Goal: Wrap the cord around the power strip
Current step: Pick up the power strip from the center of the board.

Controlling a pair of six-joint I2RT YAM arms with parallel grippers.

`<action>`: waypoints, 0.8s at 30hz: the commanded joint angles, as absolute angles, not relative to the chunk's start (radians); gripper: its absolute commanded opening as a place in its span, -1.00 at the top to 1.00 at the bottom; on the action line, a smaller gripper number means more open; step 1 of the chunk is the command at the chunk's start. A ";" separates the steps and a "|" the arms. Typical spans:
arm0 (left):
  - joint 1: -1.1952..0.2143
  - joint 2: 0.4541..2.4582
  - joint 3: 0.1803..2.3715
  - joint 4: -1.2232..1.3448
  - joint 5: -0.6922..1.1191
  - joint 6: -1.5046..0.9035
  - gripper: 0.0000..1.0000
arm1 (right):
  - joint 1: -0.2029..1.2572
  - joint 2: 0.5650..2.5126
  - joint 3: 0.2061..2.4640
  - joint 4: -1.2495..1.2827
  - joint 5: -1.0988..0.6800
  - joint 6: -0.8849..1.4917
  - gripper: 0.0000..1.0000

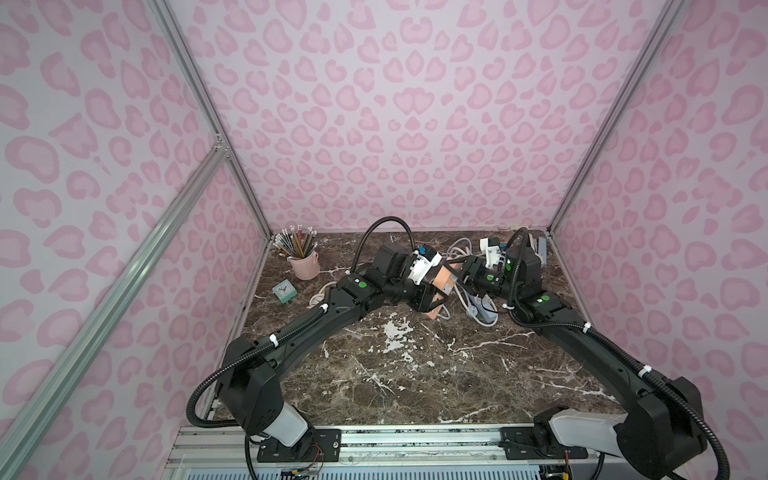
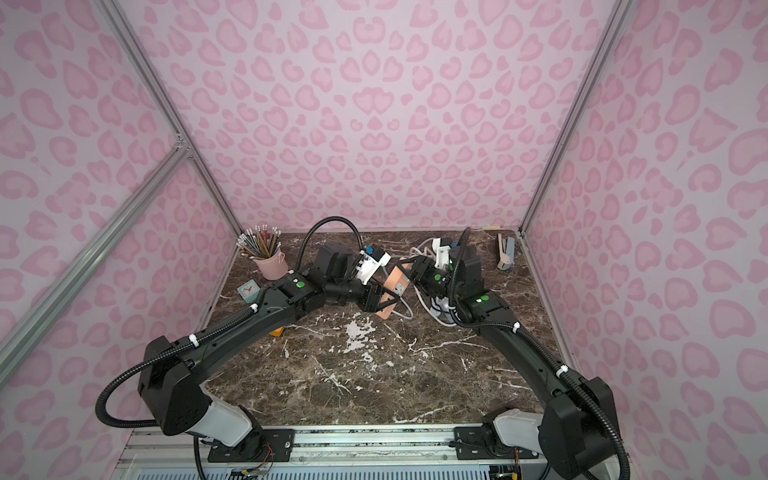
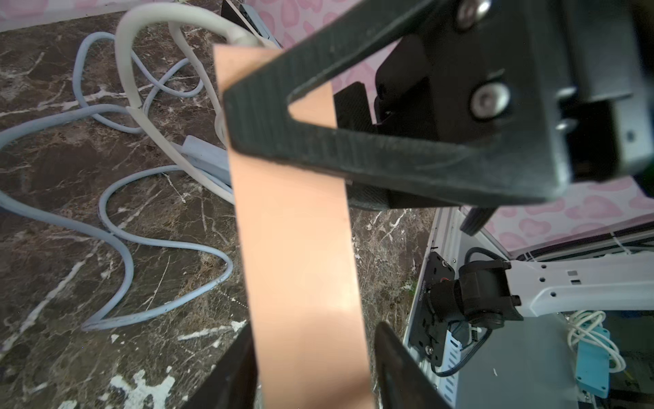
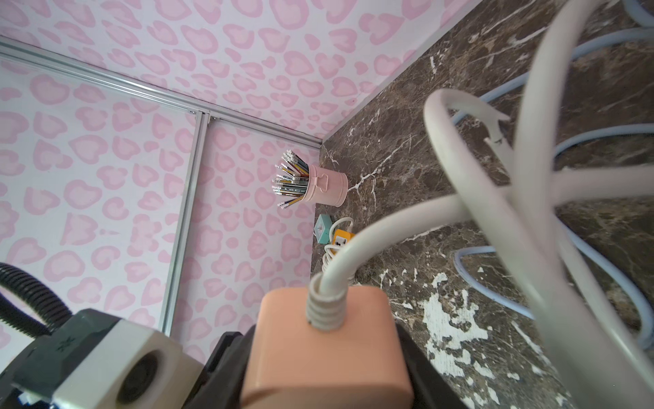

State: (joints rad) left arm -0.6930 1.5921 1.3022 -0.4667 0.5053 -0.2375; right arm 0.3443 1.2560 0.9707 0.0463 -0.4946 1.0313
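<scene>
1. Dark marble table (image 1: 395,374) fills the foreground, with both arms reaching across it.
2. Mid-table, the peach power strip (image 1: 443,277) hangs tilted above the surface.
3. Its lower end sits between the narrowed fingers of the left gripper (image 3: 311,354). The right gripper (image 4: 320,357) clasps the upper end, where the cord exits.
4. From that end the white cord (image 4: 389,226) runs off in loose loops, not wound on the strip.
5. Just beside it, a pale blue strip (image 1: 486,313) and its blue cable (image 3: 116,248) lie on the marble.
6. Farther back on the robot's left stand a teal clock (image 1: 285,289) and a pink pencil cup (image 1: 304,266).
</scene>
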 commanded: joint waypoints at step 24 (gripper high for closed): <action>-0.703 1.674 1.597 -0.598 0.200 -0.162 0.87 | 0.207 1.237 1.003 0.129 -0.530 0.925 -0.85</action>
